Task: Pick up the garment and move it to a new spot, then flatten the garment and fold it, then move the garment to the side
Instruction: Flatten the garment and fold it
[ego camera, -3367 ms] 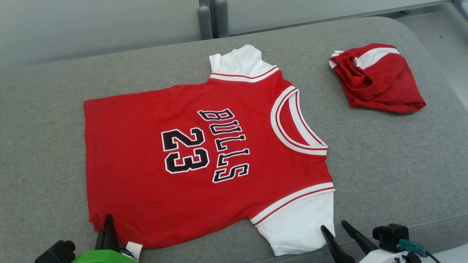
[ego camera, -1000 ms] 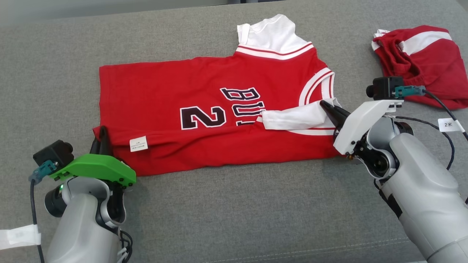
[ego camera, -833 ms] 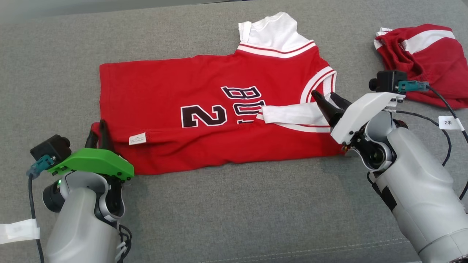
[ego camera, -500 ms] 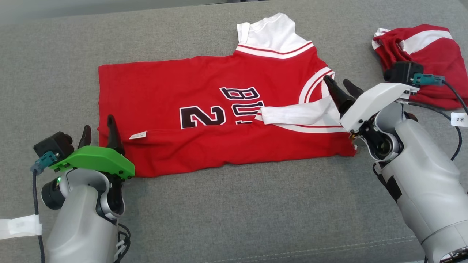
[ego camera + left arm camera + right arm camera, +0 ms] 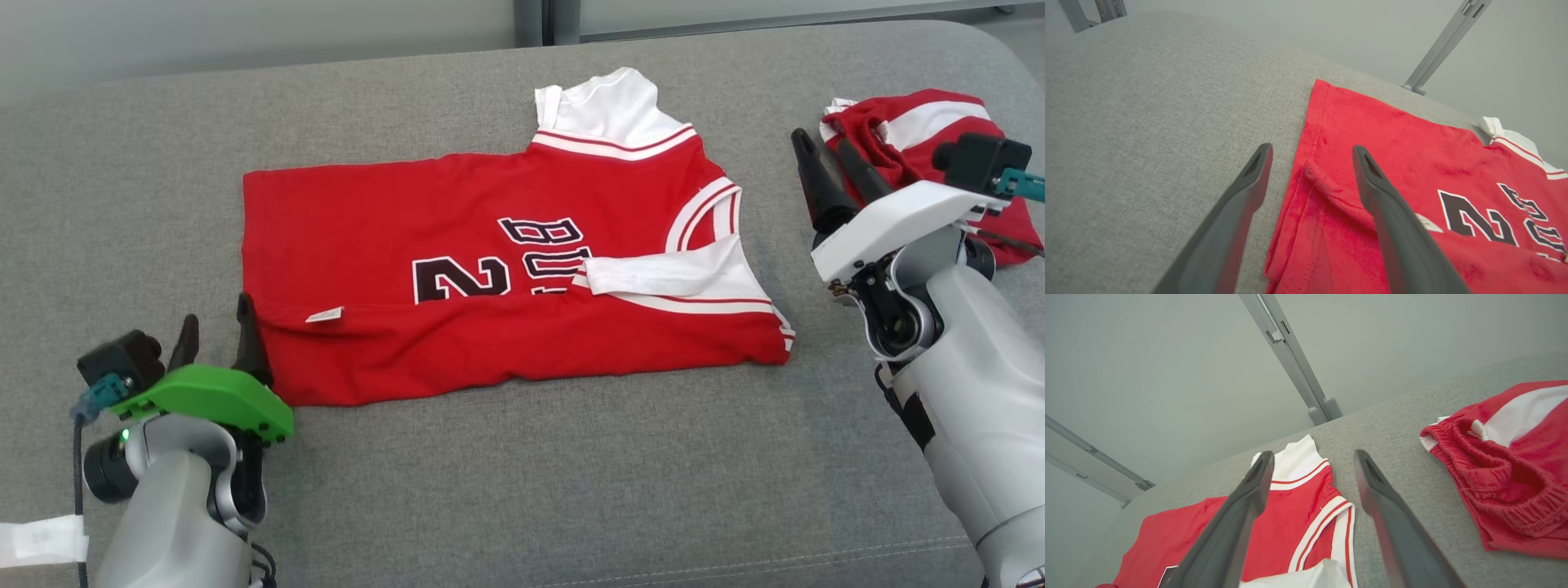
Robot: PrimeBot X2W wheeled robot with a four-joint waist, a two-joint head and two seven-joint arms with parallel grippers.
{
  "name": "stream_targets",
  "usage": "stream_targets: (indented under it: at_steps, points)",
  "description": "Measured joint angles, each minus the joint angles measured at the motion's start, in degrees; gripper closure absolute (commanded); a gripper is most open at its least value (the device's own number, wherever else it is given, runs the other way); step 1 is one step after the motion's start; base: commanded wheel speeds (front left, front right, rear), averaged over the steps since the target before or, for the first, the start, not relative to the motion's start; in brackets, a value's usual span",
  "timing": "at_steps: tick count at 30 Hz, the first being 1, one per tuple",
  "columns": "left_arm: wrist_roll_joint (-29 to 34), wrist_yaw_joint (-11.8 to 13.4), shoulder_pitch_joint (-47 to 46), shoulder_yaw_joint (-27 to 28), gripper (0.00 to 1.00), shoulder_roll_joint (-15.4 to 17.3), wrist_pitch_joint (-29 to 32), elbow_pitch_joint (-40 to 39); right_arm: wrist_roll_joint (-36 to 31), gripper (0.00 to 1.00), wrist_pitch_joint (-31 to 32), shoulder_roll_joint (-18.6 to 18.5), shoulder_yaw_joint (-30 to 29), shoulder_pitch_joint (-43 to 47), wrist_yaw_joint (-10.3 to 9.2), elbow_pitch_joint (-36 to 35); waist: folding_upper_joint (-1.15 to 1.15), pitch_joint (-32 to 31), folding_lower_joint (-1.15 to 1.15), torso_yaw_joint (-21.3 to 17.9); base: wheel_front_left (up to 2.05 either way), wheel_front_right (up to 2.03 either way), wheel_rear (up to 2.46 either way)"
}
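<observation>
The garment is a red jersey with black lettering, lying flat on the grey cushion. Its near edge is folded up over the print, and a white sleeve lies across it. My left gripper stands open at the fold's left corner, with nothing between its fingers. In the left wrist view, the left gripper straddles the hem corner of the garment. My right gripper is open and empty, off to the right of the collar. The right wrist view has the right gripper beside the garment.
Folded red shorts with a white stripe lie at the far right, just behind my right gripper, and show as the shorts in the right wrist view. Grey metal posts stand behind the cushion. Bare cushion stretches in front of the jersey.
Both grippers have opened and let go of the folded-over edge. The right gripper has drawn back to the right, off the jersey. The head view has shifted slightly.
</observation>
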Motion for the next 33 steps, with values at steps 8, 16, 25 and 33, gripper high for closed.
stream_targets:
  at_steps: [8,16,25,33]
  points:
    - [-1.7,-0.9,5.8,-0.6,0.0,-0.3,2.1,2.2,-0.1,0.0,-3.7,1.4,1.2,4.9,0.63,-0.8,0.0,-2.0,0.0,0.0,0.0,0.0,0.0]
    - [-4.6,-1.9,8.2,0.0,0.0,-1.5,3.4,2.9,0.2,0.0,-5.4,3.2,2.3,8.2,0.65,-1.5,0.0,-2.7,0.0,-1.2,0.0,0.0,0.0]
    - [-8.1,-1.9,8.7,2.5,0.0,-1.7,4.0,3.3,0.2,0.0,-6.0,3.1,3.3,9.1,0.66,-2.6,0.0,-2.6,0.0,-3.8,0.0,0.0,0.0]
    - [-8.5,-2.2,8.5,2.5,1.0,-1.8,3.4,3.0,0.8,0.0,-6.5,2.4,3.2,11.5,0.85,-2.7,0.0,-2.2,0.0,-5.2,0.0,0.0,0.0]
